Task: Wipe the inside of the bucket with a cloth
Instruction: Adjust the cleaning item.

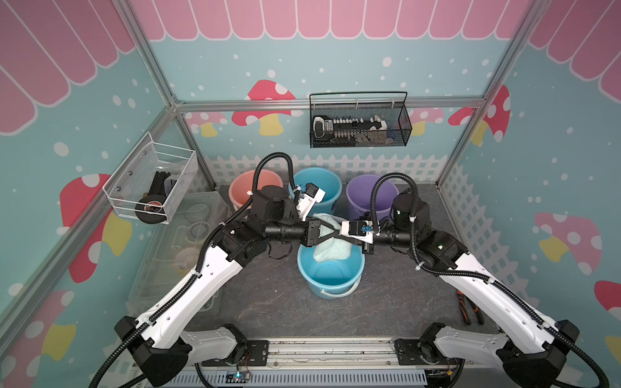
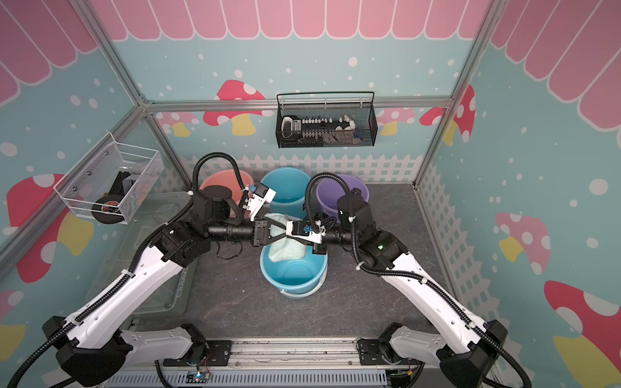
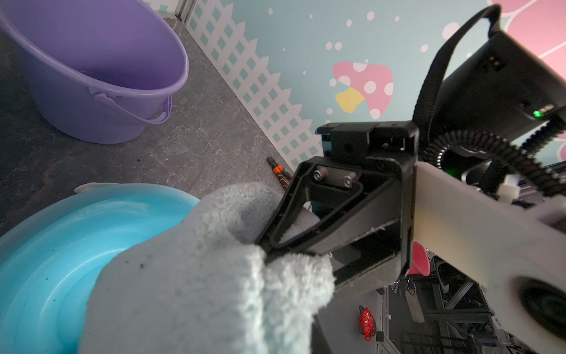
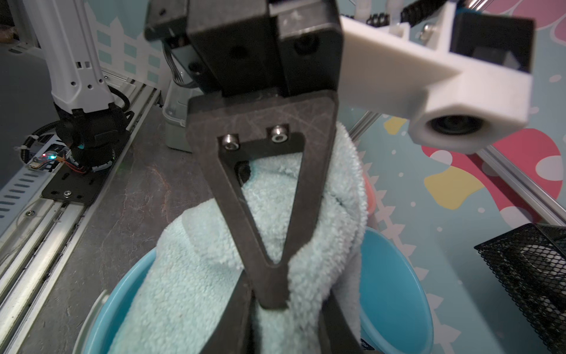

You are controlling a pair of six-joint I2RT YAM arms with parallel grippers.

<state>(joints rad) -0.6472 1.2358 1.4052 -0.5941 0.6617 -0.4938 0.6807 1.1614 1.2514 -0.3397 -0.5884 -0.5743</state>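
The pale aqua cloth (image 1: 332, 250) (image 2: 287, 250) hangs bunched over the far rim of the blue bucket (image 1: 331, 278) (image 2: 294, 280), which stands upright mid-table, and drapes down inside it. My left gripper (image 1: 336, 231) reaches in from the left, shut on the cloth's top; in the right wrist view its triangular finger (image 4: 274, 291) presses into the cloth (image 4: 190, 269). My right gripper (image 4: 284, 325) comes in from the right, both fingers pressed against a fold just beside the left gripper's tip. In the left wrist view the cloth (image 3: 190, 275) hides my own fingers, and the right gripper (image 3: 269, 249) pinches the cloth.
Behind stand a pink bucket (image 1: 242, 191), a second blue bucket (image 1: 322, 183) and a purple bucket (image 1: 363, 195). A clear plastic bin (image 1: 188, 242) sits at the left. Orange-handled pliers (image 1: 465, 310) lie at the right. A black mesh basket (image 1: 359, 124) and a white wire basket (image 1: 151, 181) hang on the walls.
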